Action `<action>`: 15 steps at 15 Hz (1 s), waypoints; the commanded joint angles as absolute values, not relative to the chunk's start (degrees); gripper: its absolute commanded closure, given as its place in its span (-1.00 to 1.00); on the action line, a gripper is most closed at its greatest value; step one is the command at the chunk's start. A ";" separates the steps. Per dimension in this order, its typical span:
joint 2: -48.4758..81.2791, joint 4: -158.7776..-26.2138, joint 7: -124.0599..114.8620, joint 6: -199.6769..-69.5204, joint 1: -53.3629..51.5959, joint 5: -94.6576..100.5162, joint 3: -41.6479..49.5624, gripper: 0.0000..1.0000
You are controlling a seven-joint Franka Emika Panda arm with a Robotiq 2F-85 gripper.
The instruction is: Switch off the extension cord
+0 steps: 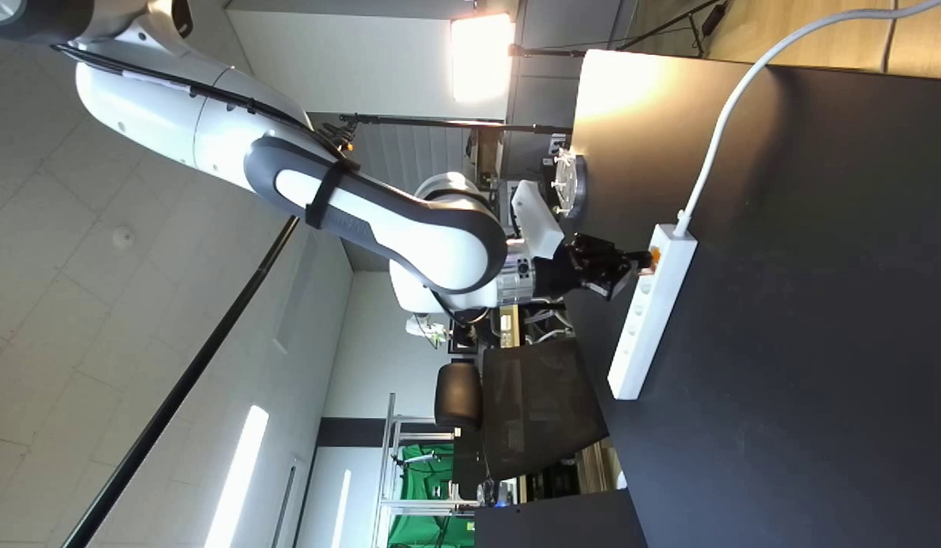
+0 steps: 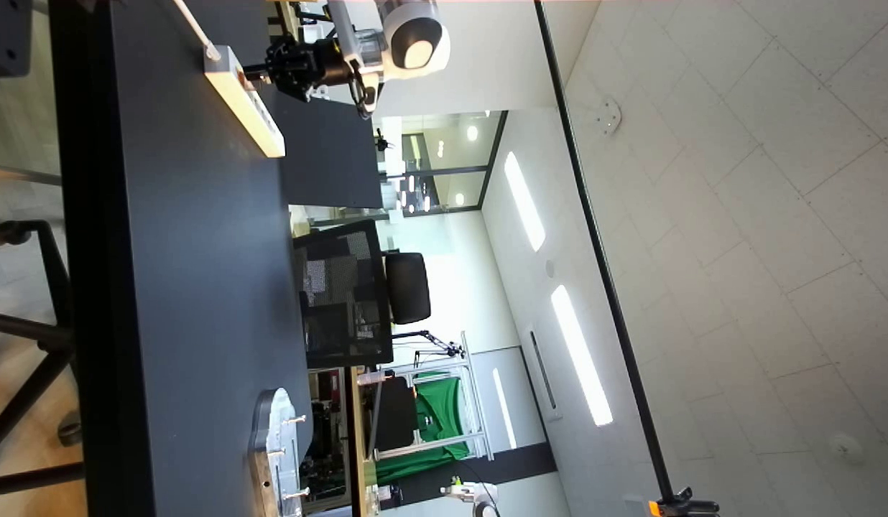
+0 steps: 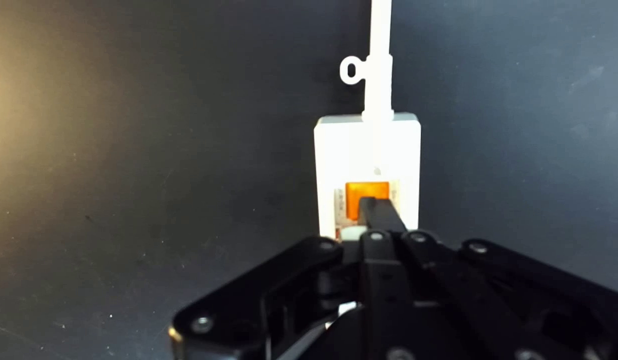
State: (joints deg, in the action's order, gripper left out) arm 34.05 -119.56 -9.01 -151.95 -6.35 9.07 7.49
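1. Power strip (image 1: 657, 312), white, long and narrow: we find it in both exterior views, lying on the dark tabletop (image 1: 813, 320) with its socket face up.
2. White cable (image 1: 712, 152): we trace it outward from one short end of the power strip. In the wrist view, a small loop (image 3: 343, 70) projects sideways from it, near the joint.
3. Orange switch (image 3: 364, 190): we see it set in the upper face, between the cable end and the round sockets (image 1: 639, 310).
4. Gripper (image 3: 376, 202): we read its fingers (image 3: 389, 217) as pressed together. Their tips overlap one corner of the orange switch in the wrist view; whether they bear on it or sit just above, we cannot tell.
5. Robot arm (image 1: 364, 205): we see it bent, with the gripper at its end pointing down at the power strip.
6. Pegged plate (image 2: 280, 431): we note it on the same tabletop, well apart from the power strip.
7. Mesh-back chair (image 2: 343, 287): we note it standing beyond the tabletop edge.
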 commanded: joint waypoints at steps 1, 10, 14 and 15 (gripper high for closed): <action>31.94 -120.81 -10.56 -150.21 -6.90 9.27 7.78 1.00; 33.49 -119.87 -10.74 -148.94 -6.73 9.35 7.69 1.00; 34.32 -119.40 -10.49 -149.70 -6.35 9.08 7.55 1.00; 34.48 -119.29 -10.40 -149.63 -6.29 9.04 7.50 1.00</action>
State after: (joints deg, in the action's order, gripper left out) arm 34.29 -119.65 -9.01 -149.84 -6.30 9.06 7.46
